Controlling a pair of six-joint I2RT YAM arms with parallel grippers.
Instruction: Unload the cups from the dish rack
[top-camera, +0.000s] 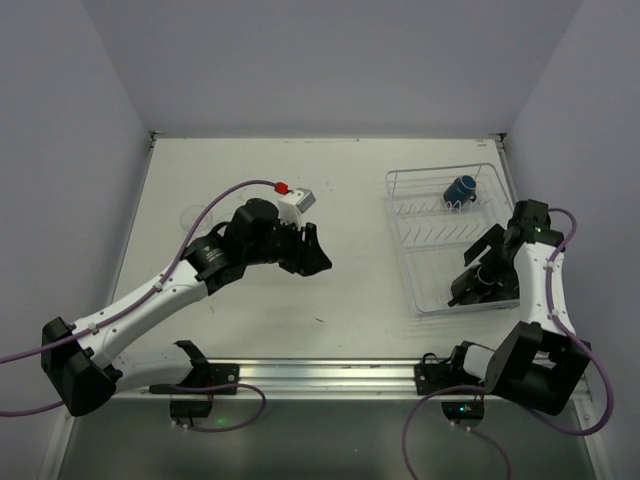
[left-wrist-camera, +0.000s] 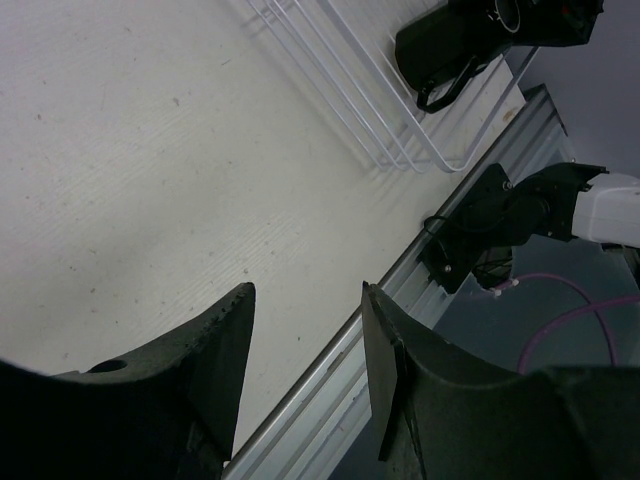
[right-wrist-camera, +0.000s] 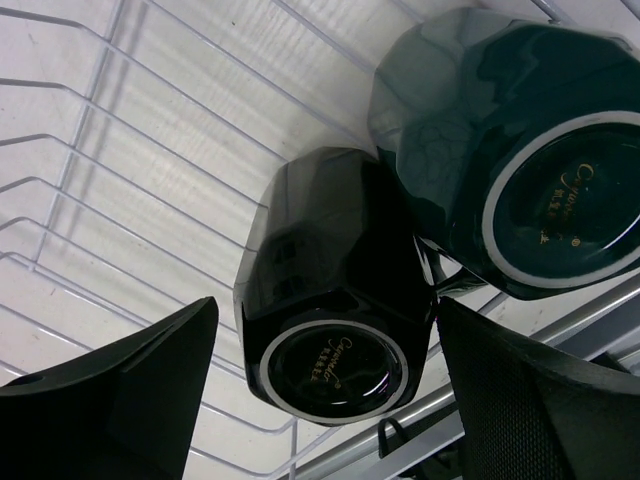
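Observation:
The white wire dish rack (top-camera: 440, 171) stands at the right of the table. A blue cup (top-camera: 460, 189) lies in its far end. In the right wrist view a black cup (right-wrist-camera: 335, 300) sits bottom-up on the rack wires (right-wrist-camera: 150, 150), touching a dark teal cup (right-wrist-camera: 510, 150). My right gripper (right-wrist-camera: 327, 310) is open, with a finger on each side of the black cup, over the rack's near end (top-camera: 480, 265). My left gripper (top-camera: 312, 252) is open and empty above the table's middle (left-wrist-camera: 307, 300). A faint clear glass (top-camera: 195, 215) stands on the table at the left.
White walls close the table at the back and sides. A metal rail (top-camera: 330, 375) runs along the near edge, holding both arm bases. The left arm's purple cable (top-camera: 215, 205) arcs over the clear glass. The rack's near corner (left-wrist-camera: 400, 150) shows in the left wrist view.

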